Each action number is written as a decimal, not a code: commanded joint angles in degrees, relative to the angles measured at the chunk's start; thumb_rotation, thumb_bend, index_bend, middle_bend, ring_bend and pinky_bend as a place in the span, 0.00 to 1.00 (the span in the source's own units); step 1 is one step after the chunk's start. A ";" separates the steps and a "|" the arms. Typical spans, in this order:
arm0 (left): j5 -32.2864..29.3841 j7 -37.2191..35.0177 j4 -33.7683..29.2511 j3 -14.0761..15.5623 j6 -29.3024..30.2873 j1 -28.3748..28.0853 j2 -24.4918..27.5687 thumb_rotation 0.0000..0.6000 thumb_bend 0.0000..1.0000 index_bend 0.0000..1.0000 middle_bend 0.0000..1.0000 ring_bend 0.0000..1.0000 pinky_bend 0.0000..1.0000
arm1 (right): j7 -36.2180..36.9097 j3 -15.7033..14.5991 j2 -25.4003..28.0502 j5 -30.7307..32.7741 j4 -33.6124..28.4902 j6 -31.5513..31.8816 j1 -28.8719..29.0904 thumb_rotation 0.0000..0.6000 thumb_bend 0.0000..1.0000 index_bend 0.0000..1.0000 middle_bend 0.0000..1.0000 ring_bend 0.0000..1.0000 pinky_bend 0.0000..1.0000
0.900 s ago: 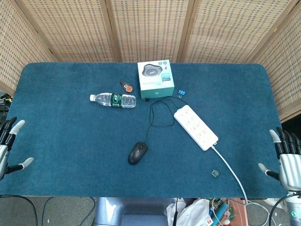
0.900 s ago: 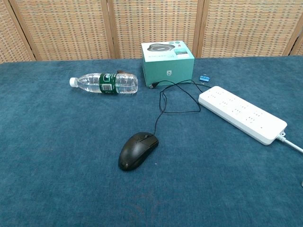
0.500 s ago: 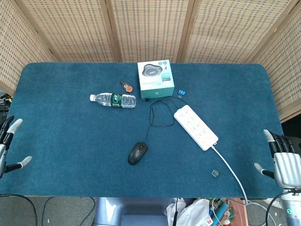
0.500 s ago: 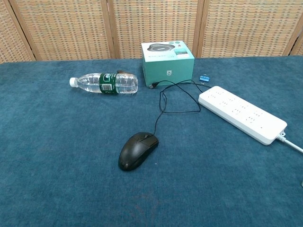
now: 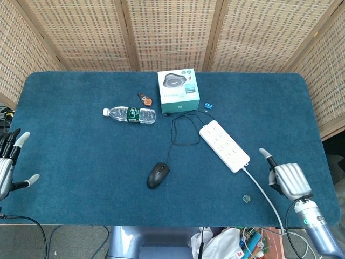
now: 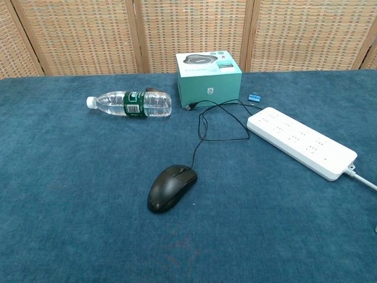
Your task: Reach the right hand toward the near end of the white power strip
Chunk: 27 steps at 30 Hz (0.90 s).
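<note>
The right hand (image 5: 288, 179) hangs over the table's near right edge, holding nothing, fingers curled under (only the index finger pointing out toward the strip). It is near, not touching, the power strip (image 5: 224, 145), which lies diagonally right of centre, its cable (image 5: 264, 195) trailing off the near end. The left hand (image 5: 9, 164) sits at the left edge, fingers spread, empty. Mouse (image 5: 158, 175) approx. centre.

The right hand (image 5: 289, 180) was pale silver-grey with a ribbed back, dark seams between its fingers and light fingertips. Its wrist was a grey cylinder bearing a small green mark. The left hand (image 5: 7, 167) had darker fingers with pale tips.
</note>
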 commanded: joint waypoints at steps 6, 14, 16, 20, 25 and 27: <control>-2.78 2.30 -0.21 -0.52 -1.78 -0.90 -0.74 1.00 0.00 0.00 0.00 0.00 0.00 | 2.93 0.00 -2.34 5.14 1.12 -13.99 8.82 1.00 0.96 0.15 0.77 0.91 1.00; -3.49 3.05 -0.60 -0.59 -2.11 -1.19 -0.81 1.00 0.00 0.00 0.00 0.00 0.00 | 0.59 0.28 -5.10 7.95 2.40 -15.20 10.69 1.00 0.96 0.19 0.77 0.91 1.00; -3.51 3.11 -0.58 -0.50 -2.33 -1.29 -0.82 1.00 0.00 0.00 0.00 0.00 0.00 | -0.45 0.31 -5.79 8.74 2.86 -15.20 10.98 1.00 0.96 0.19 0.77 0.91 1.00; -3.57 3.30 -0.64 -0.42 -2.46 -1.40 -0.85 1.00 0.00 0.00 0.00 0.00 0.00 | -2.24 0.03 -6.67 10.60 3.76 -15.63 11.34 1.00 0.96 0.20 0.77 0.91 1.00; -3.52 3.32 -0.63 -0.35 -2.44 -1.44 -0.87 1.00 0.00 0.00 0.00 0.00 0.00 | -3.87 -0.25 -7.28 12.25 4.80 -15.74 11.49 1.00 0.96 0.20 0.77 0.91 1.00; -3.54 3.33 -0.64 -0.30 -2.46 -1.45 -0.86 1.00 0.00 0.00 0.00 0.00 0.00 | -4.36 -0.44 -7.44 13.00 5.21 -16.05 11.61 1.00 0.96 0.20 0.77 0.91 1.00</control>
